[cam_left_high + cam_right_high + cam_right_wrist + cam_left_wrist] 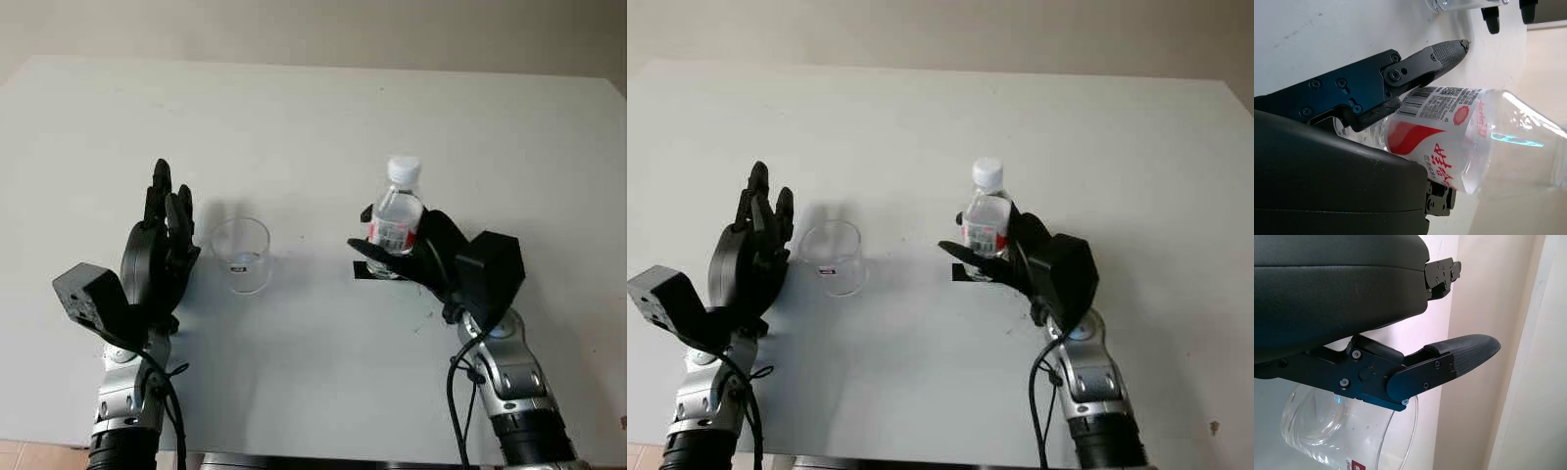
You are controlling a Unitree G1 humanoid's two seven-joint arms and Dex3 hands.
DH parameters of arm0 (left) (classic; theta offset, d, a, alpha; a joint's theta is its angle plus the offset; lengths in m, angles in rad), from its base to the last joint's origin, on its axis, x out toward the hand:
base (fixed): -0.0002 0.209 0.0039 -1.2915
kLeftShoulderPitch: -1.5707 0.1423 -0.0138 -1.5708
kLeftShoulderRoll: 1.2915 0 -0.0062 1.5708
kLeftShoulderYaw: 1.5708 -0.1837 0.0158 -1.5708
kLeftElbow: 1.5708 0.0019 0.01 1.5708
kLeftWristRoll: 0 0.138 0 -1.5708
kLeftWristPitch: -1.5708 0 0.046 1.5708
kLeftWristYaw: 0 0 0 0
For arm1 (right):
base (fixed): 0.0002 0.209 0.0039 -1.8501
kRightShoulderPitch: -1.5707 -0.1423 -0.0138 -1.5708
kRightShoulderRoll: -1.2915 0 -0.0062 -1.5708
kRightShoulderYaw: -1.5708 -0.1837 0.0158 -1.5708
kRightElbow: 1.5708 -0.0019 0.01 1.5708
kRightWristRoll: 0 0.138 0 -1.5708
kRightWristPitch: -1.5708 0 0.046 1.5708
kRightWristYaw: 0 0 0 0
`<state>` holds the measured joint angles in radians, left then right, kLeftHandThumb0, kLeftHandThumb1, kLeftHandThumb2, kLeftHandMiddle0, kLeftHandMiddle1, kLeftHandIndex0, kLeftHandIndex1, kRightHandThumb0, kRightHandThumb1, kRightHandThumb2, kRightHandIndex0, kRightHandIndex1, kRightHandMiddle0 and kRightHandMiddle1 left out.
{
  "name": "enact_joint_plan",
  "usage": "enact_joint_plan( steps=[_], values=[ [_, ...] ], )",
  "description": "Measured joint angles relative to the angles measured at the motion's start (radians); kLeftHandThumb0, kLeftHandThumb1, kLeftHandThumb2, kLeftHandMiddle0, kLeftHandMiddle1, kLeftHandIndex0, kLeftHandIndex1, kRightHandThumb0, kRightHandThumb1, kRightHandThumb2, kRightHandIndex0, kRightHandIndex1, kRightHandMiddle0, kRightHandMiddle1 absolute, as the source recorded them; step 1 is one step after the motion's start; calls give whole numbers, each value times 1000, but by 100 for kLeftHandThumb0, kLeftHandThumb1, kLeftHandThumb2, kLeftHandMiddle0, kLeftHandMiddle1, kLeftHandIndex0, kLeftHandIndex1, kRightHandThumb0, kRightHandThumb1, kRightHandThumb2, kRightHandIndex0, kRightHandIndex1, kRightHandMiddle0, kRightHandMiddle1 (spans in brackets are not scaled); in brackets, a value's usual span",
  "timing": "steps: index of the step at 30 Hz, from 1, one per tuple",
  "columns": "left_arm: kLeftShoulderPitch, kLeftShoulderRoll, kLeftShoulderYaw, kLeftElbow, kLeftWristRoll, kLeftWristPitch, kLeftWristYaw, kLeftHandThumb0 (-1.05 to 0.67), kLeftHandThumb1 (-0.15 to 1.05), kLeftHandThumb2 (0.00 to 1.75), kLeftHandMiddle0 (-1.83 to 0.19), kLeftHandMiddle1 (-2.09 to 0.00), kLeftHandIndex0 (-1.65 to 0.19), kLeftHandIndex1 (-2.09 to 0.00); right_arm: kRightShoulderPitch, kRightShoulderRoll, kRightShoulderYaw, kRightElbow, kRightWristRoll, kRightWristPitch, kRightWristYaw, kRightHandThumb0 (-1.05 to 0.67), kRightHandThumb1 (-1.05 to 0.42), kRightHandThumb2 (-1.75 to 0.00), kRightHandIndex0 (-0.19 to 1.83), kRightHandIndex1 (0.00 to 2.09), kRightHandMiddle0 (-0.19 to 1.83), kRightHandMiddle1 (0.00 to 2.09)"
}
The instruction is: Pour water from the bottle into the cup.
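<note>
left eye view: the right hand [431,257] has its fingers clamped on the capped bottle [397,220], upright on the surface [313,127]; the left hand [157,257] is open just beside the cup [241,255]. a shallow grip could let the bottle slip when tilted. right wrist view: fingers [1442,51] cross the label, hidden from the head.

Red Chinese characters, barcode and QR code on the bottle [1449,132] label; illegible.

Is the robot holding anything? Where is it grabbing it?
Yes. The right hand is wrapped around the bottle at its labelled middle, below the white cap. The left hand is open beside the cup, holding nothing.
</note>
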<state>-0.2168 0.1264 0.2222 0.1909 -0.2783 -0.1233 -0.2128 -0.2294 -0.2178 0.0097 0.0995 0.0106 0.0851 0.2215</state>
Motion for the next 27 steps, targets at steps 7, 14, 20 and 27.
enact_joint_plan(
  steps=[7,14,20,27],
  values=[
    [1,1,0,-4,0,5,0,-77,105,75,11,-6,15,-6,23,8,-19,-17,15,12,-19,-68,-92,-5,-19,82,-19,88],
    [5,2,0,-14,0,15,2,-77,105,75,10,-5,15,-6,30,19,-31,-19,41,15,-19,-73,-90,-5,-17,14,-17,23],
    [5,2,0,-15,0,16,3,-78,105,75,10,-6,15,-6,32,2,-39,53,26,-165,11,-86,-90,-5,-19,0,-19,0],
    [5,-1,-2,-9,0,13,4,-78,105,75,11,-5,15,-6,26,9,-21,122,-29,-365,-18,-95,-91,-6,-19,0,-19,0]
  ],
)
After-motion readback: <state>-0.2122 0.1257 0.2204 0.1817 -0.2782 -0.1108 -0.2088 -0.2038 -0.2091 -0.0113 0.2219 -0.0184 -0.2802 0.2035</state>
